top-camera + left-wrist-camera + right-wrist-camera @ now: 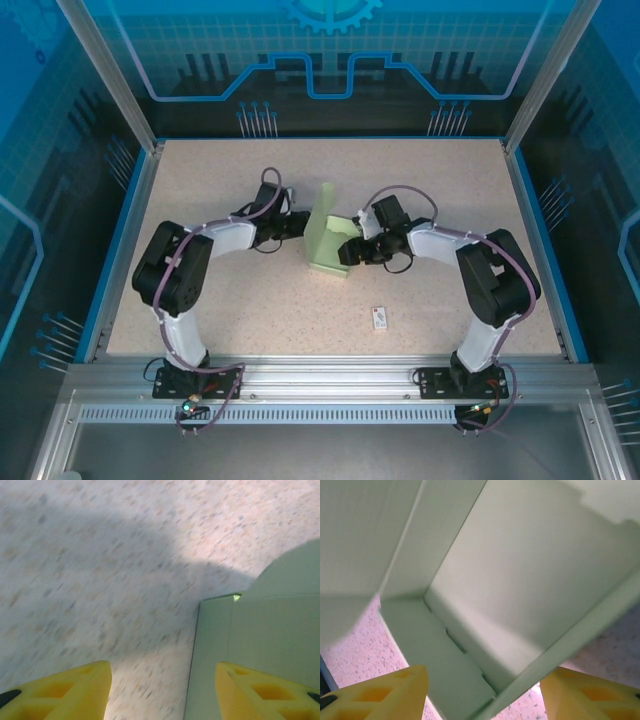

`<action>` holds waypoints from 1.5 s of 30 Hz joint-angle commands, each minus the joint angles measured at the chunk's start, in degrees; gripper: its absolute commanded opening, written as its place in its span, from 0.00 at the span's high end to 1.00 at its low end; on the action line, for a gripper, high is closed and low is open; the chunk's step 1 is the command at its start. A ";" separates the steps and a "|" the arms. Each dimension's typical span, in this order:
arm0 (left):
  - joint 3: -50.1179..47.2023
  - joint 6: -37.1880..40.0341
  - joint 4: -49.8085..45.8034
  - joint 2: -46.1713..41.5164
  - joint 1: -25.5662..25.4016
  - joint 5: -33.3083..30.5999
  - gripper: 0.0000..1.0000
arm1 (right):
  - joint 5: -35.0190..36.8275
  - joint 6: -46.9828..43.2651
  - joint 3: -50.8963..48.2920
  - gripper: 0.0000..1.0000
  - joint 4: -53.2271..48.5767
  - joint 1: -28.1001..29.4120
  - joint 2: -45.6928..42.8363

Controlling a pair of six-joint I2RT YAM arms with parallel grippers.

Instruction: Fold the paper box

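Paper box (327, 243) sits mid-frame in the top view, half-erected, long axis running up-down. Left gripper (298, 226) is just left of it, right gripper (347, 252) just right. Both are spread, pinching nothing. Right looks nearer, with a card wall between its fingers (385, 692).

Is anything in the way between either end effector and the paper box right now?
Nothing visible does. The left end effector sits open at the edge of the paper box, and the right end effector is open with a box wall between its fingers. The small white tag lies nearer the bases, off both paths.
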 commanded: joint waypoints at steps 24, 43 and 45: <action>4.65 8.38 -4.86 -7.93 7.29 -3.78 0.36 | 22.42 -29.59 10.48 0.39 -11.83 -2.48 -6.30; -3.00 6.89 -2.72 -16.88 7.29 -0.57 0.36 | 24.65 -44.16 25.99 0.63 -23.20 -1.31 12.95; -3.09 7.07 -2.93 -16.91 7.30 -0.70 0.36 | 24.82 -44.18 26.27 0.66 -23.24 -1.28 13.59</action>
